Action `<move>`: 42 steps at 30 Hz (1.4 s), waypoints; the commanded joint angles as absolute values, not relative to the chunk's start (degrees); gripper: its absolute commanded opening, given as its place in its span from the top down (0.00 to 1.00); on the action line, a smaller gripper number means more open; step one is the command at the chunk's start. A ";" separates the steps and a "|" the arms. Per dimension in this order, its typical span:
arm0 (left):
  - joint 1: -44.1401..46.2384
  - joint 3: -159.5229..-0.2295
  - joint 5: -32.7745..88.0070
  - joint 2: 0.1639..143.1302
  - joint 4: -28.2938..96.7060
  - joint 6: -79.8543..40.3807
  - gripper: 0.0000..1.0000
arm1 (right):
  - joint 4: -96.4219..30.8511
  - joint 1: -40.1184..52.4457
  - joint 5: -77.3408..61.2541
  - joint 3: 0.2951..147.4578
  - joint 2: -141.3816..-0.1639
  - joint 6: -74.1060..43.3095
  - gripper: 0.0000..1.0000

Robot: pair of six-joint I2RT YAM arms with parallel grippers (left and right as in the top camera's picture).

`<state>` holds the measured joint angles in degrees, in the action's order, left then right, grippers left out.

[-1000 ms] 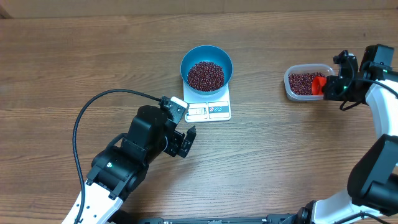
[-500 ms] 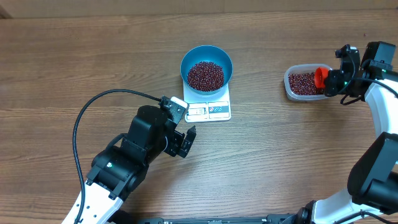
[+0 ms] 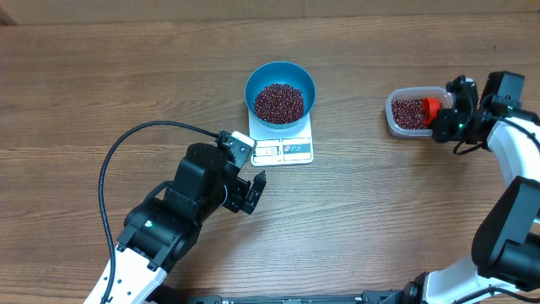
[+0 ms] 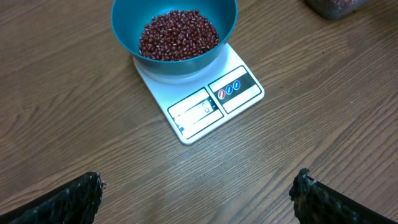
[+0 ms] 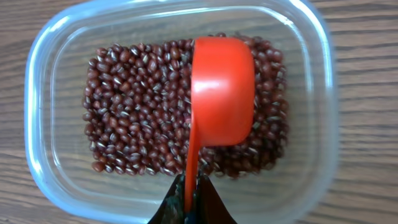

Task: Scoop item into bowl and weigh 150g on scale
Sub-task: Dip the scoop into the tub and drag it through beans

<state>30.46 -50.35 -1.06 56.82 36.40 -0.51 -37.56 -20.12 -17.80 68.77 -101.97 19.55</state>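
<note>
Right gripper (image 5: 191,208) pinches the handle of the red scoop (image 5: 222,93). The cup lies straight ahead of it, long axis in line with the gripper, over the beans (image 5: 137,118) in the clear tub (image 5: 37,124). Blue bowl (image 3: 252,84), part-filled, sits on the scale (image 3: 287,150), well apart to this arm's left. Left gripper (image 4: 196,190) is spread wide and empty above the worktop (image 4: 298,124) near the scale, so the carry looks like the right arm's job.

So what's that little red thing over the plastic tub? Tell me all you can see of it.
It is a scoop of smooth orange-red plastic: a rounded cup on a thin handle. The right gripper is shut on the handle. The cup lies over the beans in the clear tub, only its smooth outside showing.
</note>
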 commanded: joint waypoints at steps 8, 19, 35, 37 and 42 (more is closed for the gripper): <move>30.79 -50.24 -0.40 56.90 36.23 -1.45 0.00 | -37.78 -19.88 -31.07 67.46 -102.67 19.79 0.96; 30.79 -50.24 -0.40 56.90 36.23 -1.45 0.00 | -39.35 -19.88 -31.24 67.44 -102.67 19.77 0.96; 30.79 -50.24 -0.40 56.90 36.23 -1.45 0.01 | -40.42 -19.88 -34.68 67.44 -103.13 19.51 0.96; 30.79 -50.24 -0.38 56.90 36.23 -1.45 0.00 | -40.42 -19.88 -34.68 67.44 -103.35 19.33 0.96; 30.79 -50.24 -0.40 56.90 36.23 -1.45 0.00 | -40.38 -19.90 -34.68 67.44 -104.53 19.33 0.96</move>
<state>30.46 -50.35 -1.06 56.82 36.38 -0.51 -40.29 -20.16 -33.10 68.01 -102.94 19.49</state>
